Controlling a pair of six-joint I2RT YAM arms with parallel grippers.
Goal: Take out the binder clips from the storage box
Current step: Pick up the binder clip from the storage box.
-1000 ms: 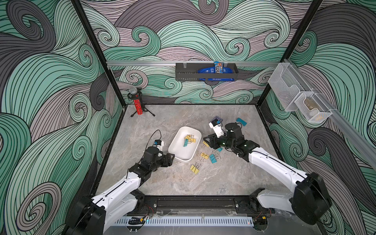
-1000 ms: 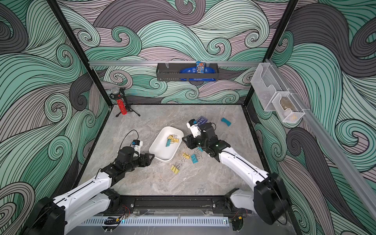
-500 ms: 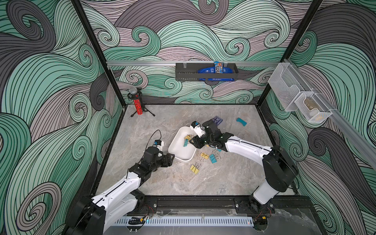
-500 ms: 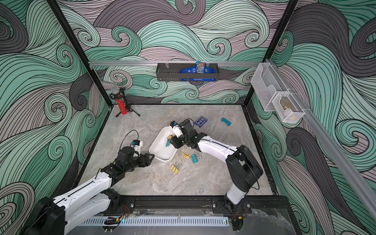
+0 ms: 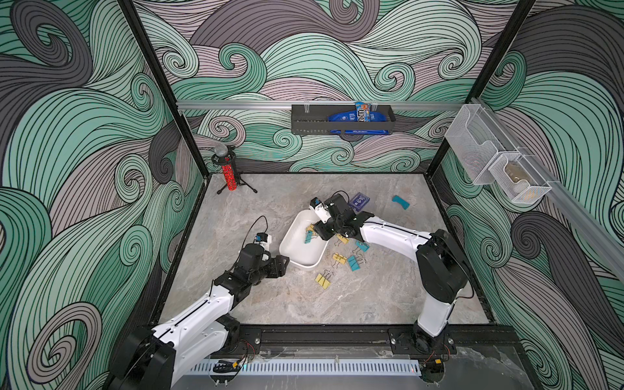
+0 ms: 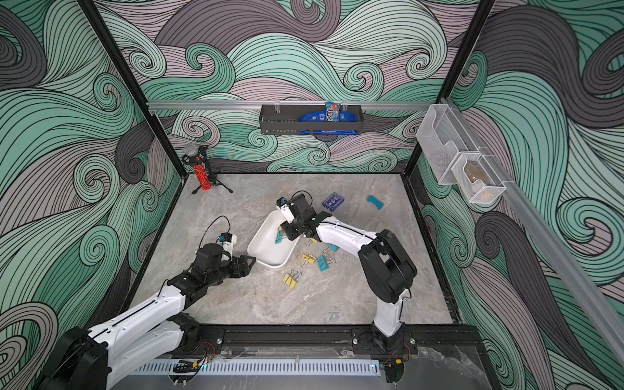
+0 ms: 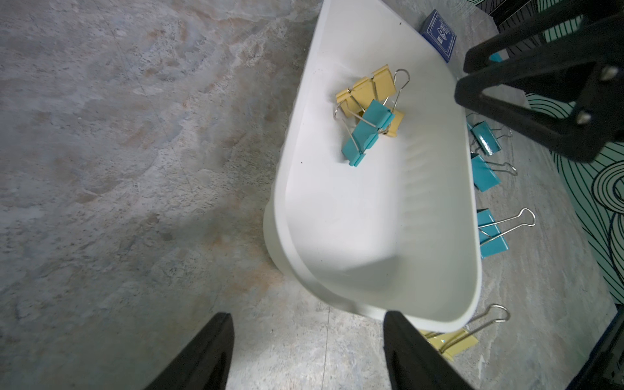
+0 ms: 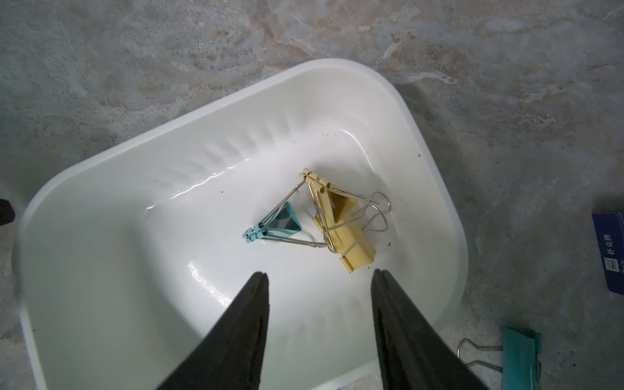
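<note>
Storage box: the white storage box (image 5: pixel 296 248) (image 6: pixel 268 251) sits mid-surface (image 5: pixel 304 304) between the two arms, long axis running diagonally toward the back wall
Box contents: three binder clips (image 7: pixel 366 135) (image 8: pixel 356 248), one teal and two yellow, bunched in the half nearer the back wall, touching, wire handles crossed over one another; the rest of the box floor is bare
Clips outside: six more lie on the surface just beside the box's long side nearest the right arm, namely a teal one, a yellow one (image 5: pixel 341 239), a teal one (image 5: pixel 363 245), a yellow one (image 5: pixel 339 258), a teal one (image 5: pixel 353 263) and a yellow one (image 5: pixel 322 280) past the box's near corner
Wall rack: black rack (image 5: pixel 310 121) on the back rail, holding blue packets and an upright candy bag
Mesh baskets: two wire baskets (image 5: pixel 472 148) on the right-hand rail; the nearer one holds something tan, too unclear to name
Card box: dark-blue card box (image 5: pixel 358 201) flat on the surface behind the right arm
Left end effector: left end effector (image 5: pixel 285 261) (image 7: pixel 305 315) low at the box's near corner, fingers apart with bare surface between them, gripping nothing; one fingertip is right at the corner wall, contact unclear
Right end effector: right end effector (image 5: pixel 320 233) (image 8: pixel 319 273) hangs over the box's far half, fingers apart and pointed down at the clip cluster, nothing between them, clear of the clips
</note>
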